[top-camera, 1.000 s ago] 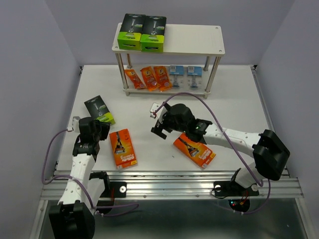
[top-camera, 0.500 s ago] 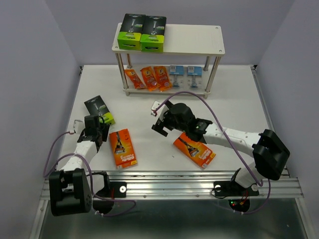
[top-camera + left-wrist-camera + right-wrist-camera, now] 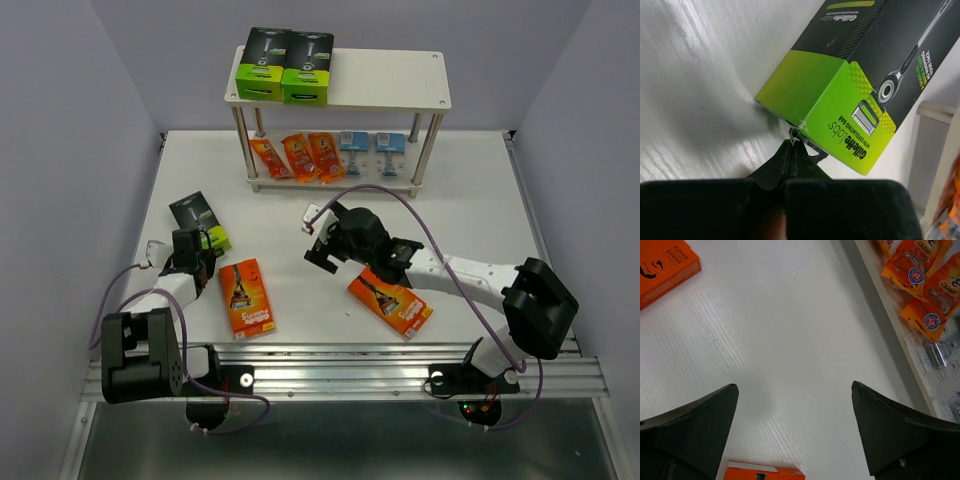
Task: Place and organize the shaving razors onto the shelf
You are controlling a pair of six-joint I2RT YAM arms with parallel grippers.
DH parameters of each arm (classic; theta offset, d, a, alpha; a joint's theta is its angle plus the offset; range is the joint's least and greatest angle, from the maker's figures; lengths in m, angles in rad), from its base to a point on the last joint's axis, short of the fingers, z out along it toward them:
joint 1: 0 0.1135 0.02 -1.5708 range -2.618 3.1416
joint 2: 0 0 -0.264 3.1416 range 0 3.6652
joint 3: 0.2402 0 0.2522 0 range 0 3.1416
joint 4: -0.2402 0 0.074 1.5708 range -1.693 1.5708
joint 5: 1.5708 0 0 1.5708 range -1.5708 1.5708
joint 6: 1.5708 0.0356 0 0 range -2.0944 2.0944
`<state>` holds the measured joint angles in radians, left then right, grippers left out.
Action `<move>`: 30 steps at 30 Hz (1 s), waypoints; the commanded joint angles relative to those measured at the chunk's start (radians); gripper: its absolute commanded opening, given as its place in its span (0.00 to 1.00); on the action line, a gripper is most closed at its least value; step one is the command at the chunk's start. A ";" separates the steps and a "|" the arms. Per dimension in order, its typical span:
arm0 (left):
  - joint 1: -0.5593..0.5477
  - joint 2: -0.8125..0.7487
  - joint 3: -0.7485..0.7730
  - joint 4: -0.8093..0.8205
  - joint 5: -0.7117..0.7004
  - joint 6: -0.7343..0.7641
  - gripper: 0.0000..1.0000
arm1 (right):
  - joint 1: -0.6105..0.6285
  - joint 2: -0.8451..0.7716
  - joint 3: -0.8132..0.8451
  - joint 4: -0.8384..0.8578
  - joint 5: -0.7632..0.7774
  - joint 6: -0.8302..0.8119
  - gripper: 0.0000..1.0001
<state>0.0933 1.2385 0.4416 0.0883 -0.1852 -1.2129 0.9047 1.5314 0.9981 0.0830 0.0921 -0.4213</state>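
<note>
A black-and-lime-green razor box (image 3: 200,220) lies on the table at the left. My left gripper (image 3: 198,250) is at its green end. In the left wrist view the fingertips (image 3: 792,143) are pressed together, pinching a thin flap at the lower corner of that box (image 3: 840,100). My right gripper (image 3: 320,250) hangs open over bare table, between a flat orange box (image 3: 245,297) and a second orange box (image 3: 392,300). Nothing lies between the right gripper's (image 3: 794,386) fingers. The shelf (image 3: 400,85) stands at the back.
Two black-and-green boxes (image 3: 285,65) stand on the shelf's top board at the left. On the lower board are orange foil packets (image 3: 300,155) and clear-blue blister packs (image 3: 370,150). The right wrist view shows the packets (image 3: 920,285) and the lower board's edge close ahead.
My left arm has folded lower and its gripper has moved up to the box's green end, opening and then closing there. The right gripper has barely moved.
</note>
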 commanded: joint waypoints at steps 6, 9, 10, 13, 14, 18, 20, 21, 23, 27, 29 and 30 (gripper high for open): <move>0.008 -0.081 0.040 -0.010 0.006 0.029 0.00 | 0.014 0.052 0.086 0.000 0.005 -0.076 1.00; 0.008 -0.184 0.031 -0.048 -0.023 0.035 0.00 | 0.023 0.038 0.080 0.032 -0.017 -0.079 1.00; 0.008 -0.212 0.025 -0.055 -0.028 0.039 0.00 | 0.023 0.032 0.076 0.041 -0.031 -0.076 1.00; 0.008 -0.304 0.020 -0.082 0.021 0.053 0.00 | 0.055 0.024 0.073 0.041 -0.083 -0.111 1.00; 0.008 -0.324 0.017 -0.087 0.036 0.055 0.00 | 0.071 0.029 0.073 0.056 -0.081 -0.132 1.00; 0.008 -0.387 0.034 -0.163 0.133 0.064 0.00 | 0.138 0.081 0.097 0.106 -0.071 -0.252 1.00; 0.006 -0.396 0.045 -0.179 0.208 0.087 0.00 | 0.172 0.111 0.115 0.141 -0.075 -0.333 1.00; 0.006 -0.398 0.051 -0.189 0.242 0.092 0.00 | 0.183 0.121 0.120 0.149 -0.080 -0.364 1.00; 0.006 -0.410 0.065 -0.220 0.315 0.110 0.00 | 0.197 0.147 0.129 0.173 -0.125 -0.474 1.00; 0.002 -0.468 0.074 -0.289 0.374 0.121 0.00 | 0.207 0.185 0.158 0.192 -0.202 -0.531 1.00; 0.000 -0.525 0.083 -0.327 0.386 0.115 0.00 | 0.220 0.206 0.174 0.196 -0.236 -0.546 1.00; 0.000 -0.543 0.088 -0.338 0.386 0.112 0.00 | 0.229 0.211 0.172 0.222 -0.242 -0.562 1.00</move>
<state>0.0990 0.7876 0.4500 -0.2180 0.1284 -1.1233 1.1149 1.7187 1.1149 0.1959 -0.0647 -0.8871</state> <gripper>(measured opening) 0.025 0.998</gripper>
